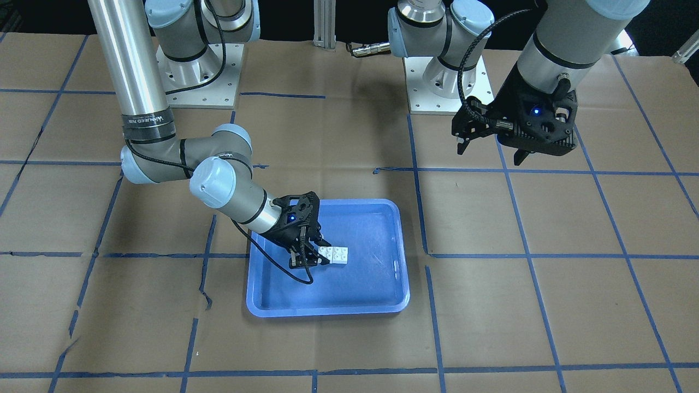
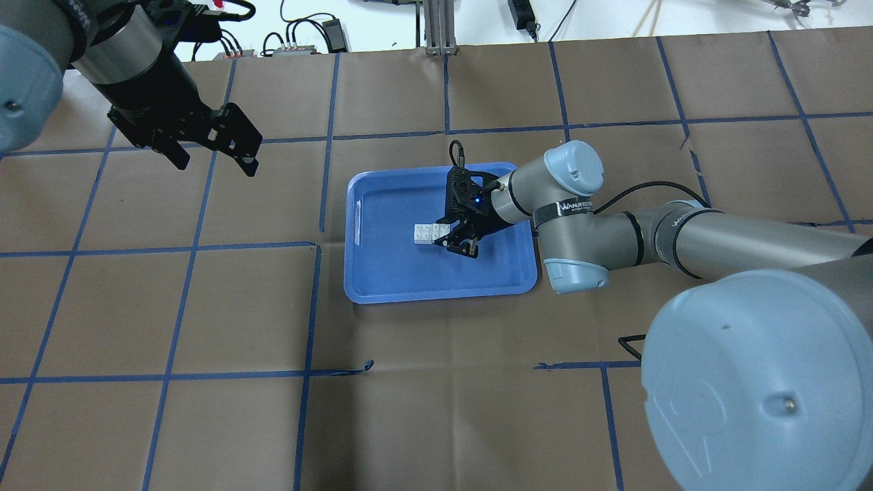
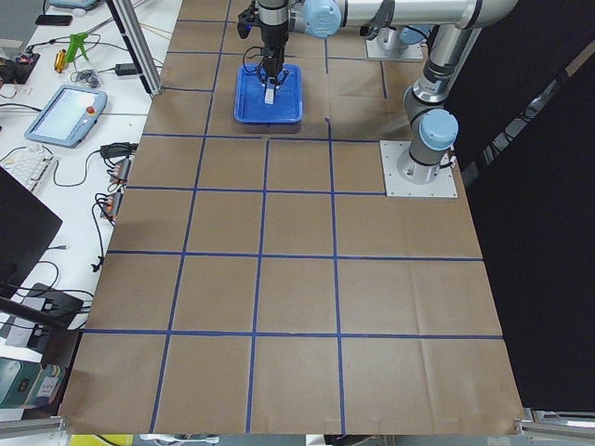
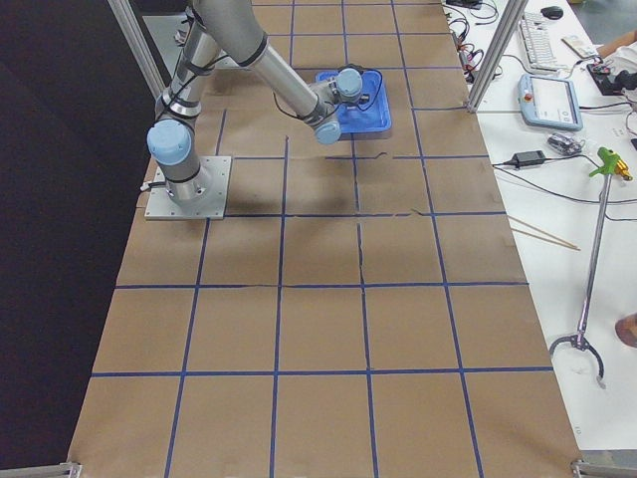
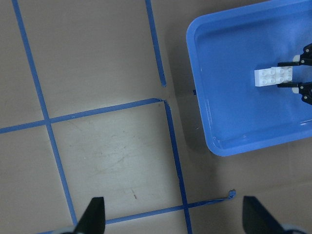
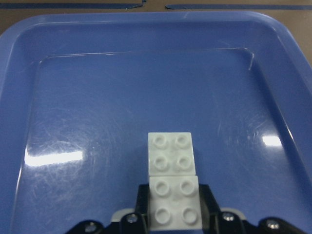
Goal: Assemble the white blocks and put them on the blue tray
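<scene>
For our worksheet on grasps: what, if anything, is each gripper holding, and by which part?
The right gripper clamps the white blocks by the nearer block's two sides, in the blue tray; the left gripper holds nothing.

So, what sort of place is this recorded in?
Most likely a robotics lab: robot arms bolted to a paper-covered table gridded in blue tape, with a teach pendant on the side bench.

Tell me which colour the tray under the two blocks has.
The tray is glossy blue, clearest in the right wrist-mounted view.
</scene>
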You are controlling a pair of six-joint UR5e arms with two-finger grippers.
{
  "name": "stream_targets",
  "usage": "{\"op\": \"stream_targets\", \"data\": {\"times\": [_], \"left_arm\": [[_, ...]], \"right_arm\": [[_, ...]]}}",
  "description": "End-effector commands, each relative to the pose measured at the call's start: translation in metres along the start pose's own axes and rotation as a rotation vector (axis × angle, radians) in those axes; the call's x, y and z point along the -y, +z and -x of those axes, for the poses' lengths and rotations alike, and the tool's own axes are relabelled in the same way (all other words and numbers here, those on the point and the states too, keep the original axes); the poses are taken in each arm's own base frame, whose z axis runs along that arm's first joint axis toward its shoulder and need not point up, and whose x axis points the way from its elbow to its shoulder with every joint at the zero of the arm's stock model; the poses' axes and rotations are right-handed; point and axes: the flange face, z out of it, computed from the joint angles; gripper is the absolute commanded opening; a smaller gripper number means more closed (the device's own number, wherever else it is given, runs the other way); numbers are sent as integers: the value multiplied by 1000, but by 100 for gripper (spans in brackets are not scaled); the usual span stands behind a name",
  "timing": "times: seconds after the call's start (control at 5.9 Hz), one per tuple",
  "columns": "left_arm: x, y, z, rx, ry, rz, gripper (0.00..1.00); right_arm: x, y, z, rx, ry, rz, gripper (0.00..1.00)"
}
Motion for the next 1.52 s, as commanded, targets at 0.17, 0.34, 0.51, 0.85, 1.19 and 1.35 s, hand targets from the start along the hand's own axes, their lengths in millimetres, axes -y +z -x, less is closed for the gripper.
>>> {"op": "stream_targets", "data": {"times": [0.17,0.34,0.51,0.85,1.19,1.35], "left_arm": [[0,4,1,-2,-2,7,99],[0,4,0,-2,-1,7,99],[-1,7,-1,-4,-1,13,99],[-2,9,-1,-5,-1,17,99],[-2,9,-1,-4,-3,16,99],[-2,9,-1,-5,-3,17,99]], "right_arm": [[-4,5,0,8,7,3,36],[-4,5,0,8,10,3,36],[-4,5,0,8,16,3,48],[-4,5,0,9,27,3,100],[2,-1,-5,-5,58,-2,100],[5,-3,-7,-11,92,-2,100]]}}
